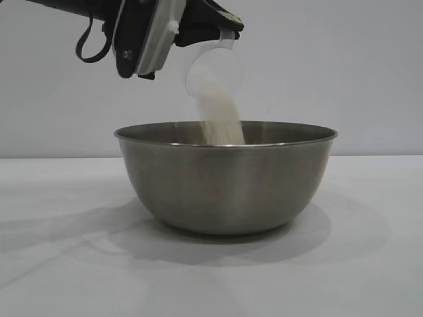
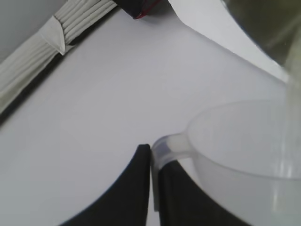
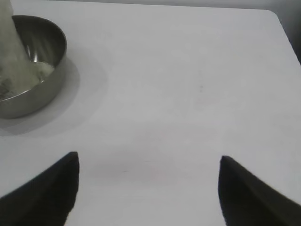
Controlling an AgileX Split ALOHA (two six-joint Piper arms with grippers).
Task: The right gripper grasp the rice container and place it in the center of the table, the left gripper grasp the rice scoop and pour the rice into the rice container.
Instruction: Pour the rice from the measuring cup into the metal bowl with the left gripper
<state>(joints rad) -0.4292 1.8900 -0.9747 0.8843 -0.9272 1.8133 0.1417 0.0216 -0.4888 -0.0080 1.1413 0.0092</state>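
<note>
The rice container (image 1: 225, 181), a large steel bowl, stands on the white table (image 1: 59, 264) in the middle of the exterior view. Above its left half my left gripper (image 1: 218, 30) is shut on the handle of the rice scoop (image 1: 215, 66), which is tipped mouth-down. Rice (image 1: 221, 119) streams from it into the bowl. The left wrist view shows the scoop (image 2: 244, 155) with its loop handle pinched between the black fingertips of the left gripper (image 2: 153, 157). My right gripper (image 3: 148, 162) hovers open over bare table, away from the bowl (image 3: 42, 70), which holds a heap of rice (image 3: 23, 75).
A pale ribbed strip (image 2: 47, 52) and a dark object with a red edge (image 2: 141, 7) lie beyond the table's far edge in the left wrist view. The table's corner (image 3: 273, 14) shows in the right wrist view.
</note>
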